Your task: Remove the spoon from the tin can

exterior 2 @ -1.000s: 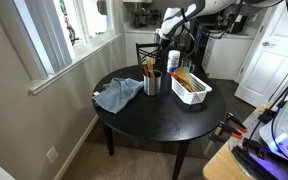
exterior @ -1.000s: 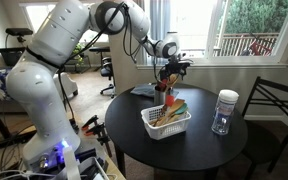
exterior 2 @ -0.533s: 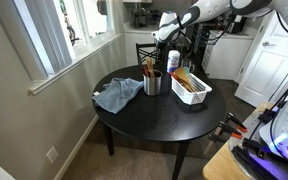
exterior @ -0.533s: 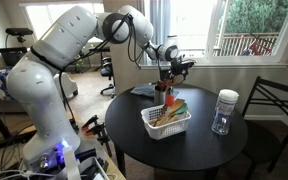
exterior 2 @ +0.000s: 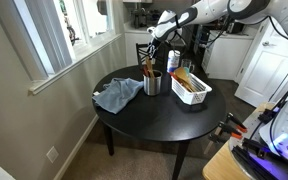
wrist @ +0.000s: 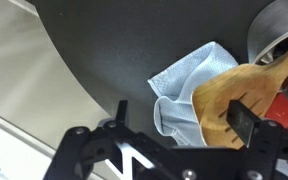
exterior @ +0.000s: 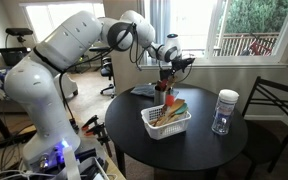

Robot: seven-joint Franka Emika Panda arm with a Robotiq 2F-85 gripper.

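Pincer (exterior 2: 152, 53) sits just above the tin can (exterior 2: 152, 85) on the round black surface (exterior 2: 154, 118). Wrist view shows its fingers (wrist: 246, 118) apart. Spoon (wrist: 227, 95) stands in the can, bowl end up, near one finger. Blue cloth (exterior 2: 117, 95) lies beside the can.

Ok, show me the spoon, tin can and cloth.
spoon (wrist: 216, 93): wrist view, on its broad wooden end.
tin can (exterior 2: 152, 85): an exterior view, on its metal side wall.
blue cloth (exterior 2: 116, 96): an exterior view, on its middle.
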